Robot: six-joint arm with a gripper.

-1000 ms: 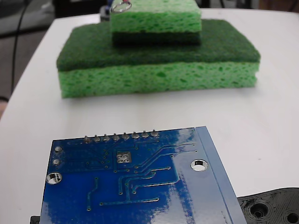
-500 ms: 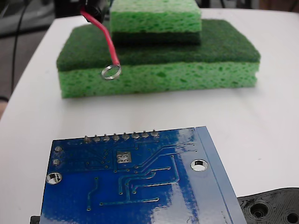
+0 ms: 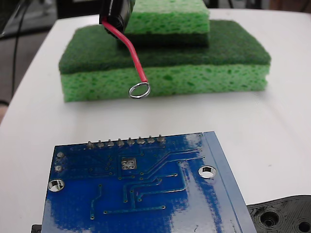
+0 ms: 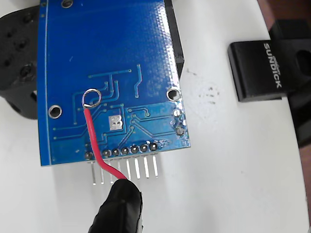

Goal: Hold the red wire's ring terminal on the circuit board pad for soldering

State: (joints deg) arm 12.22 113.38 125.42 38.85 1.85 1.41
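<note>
Since half a second ago my red wire (image 3: 130, 50) has swung rightward and lower in the fixed view: the ring terminal (image 3: 139, 90), which hung before the left part of the big sponge's face, now hangs nearer its middle, at the sponge's bottom edge. A second ago only the ring showed, at the top of the picture.

My gripper (image 3: 115, 12) comes in at the top left of the fixed view as a black mass, and the wire runs down and right from it. I cannot tell how my fingers stand — the black sleeve (image 4: 119, 211) hides them in the wrist view too.

Going left to right in the wrist view: a black plastic part (image 4: 17, 63) pokes out behind the left edge of the circuit board (image 4: 107, 43); the ring appears over the blue surface, left of and above the pad (image 4: 115, 122), apart from it. The header pins (image 4: 129, 167) jut off the board's near edge. Right of the board lies bare white tabletop (image 4: 228, 160), then a black block (image 4: 265, 68) marked SUNDICK.

In the fixed view the ring hangs in the air, well short of the board — open tabletop lies between the green sponges (image 3: 194, 73) and the board's pin edge.
</note>
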